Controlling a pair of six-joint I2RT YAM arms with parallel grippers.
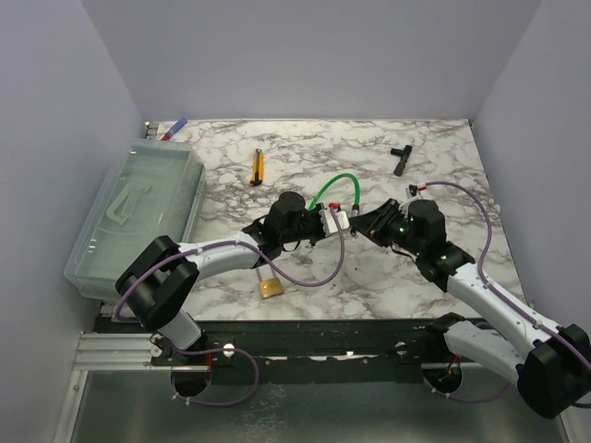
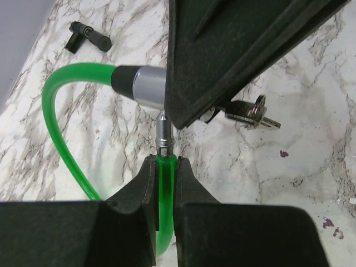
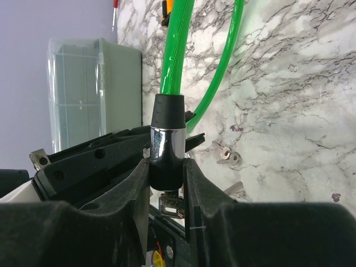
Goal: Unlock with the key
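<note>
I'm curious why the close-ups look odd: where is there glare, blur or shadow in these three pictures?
Right wrist view: a bright glare streak runs down the chrome-and-black lock barrel; the clear plastic bin behind looks hazy. Left wrist view: the small silvery keys glint at the end of the held lock; the green plastic-coated cable is crisp. Top view: even light, only soft shadows.

No legible txt / labels anywhere.
</note>
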